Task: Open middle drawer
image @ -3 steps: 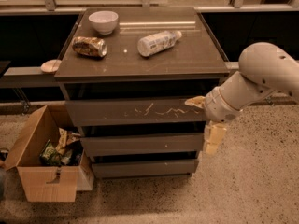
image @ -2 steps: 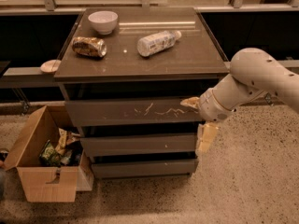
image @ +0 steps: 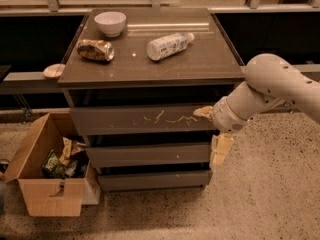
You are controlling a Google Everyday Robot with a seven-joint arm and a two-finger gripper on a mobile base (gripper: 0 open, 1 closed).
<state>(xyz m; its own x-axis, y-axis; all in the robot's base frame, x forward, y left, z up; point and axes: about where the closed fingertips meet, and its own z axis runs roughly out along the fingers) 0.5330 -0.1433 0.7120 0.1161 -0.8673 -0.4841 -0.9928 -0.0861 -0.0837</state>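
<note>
Two jaws stand wide apart on the gripper (image: 208, 136) at the drawer stack's right edge, one by the scratched top front (image: 125, 120), the other hanging just beside the middle drawer (image: 150, 155). Above, the counter (image: 200, 66) carries a bottle (image: 167, 45).

The white arm (image: 280, 81) enters from the right edge at about 3 o'clock, a thick, smooth link bending at a rounded elbow near its upper end. From that elbow the forearm slopes down toward 8 o'clock and ends in a ribbed white wrist (image: 227, 116). The gripper (image: 212, 131) sits right of the view's middle and slightly below it, at about 4 o'clock. Its 2 cream fingers (image: 220, 149) stand apart: 1 points toward 9 o'clock from the top of the wrist, and the other hangs toward 6 o'clock beneath it, with a clear gap between them.
</note>
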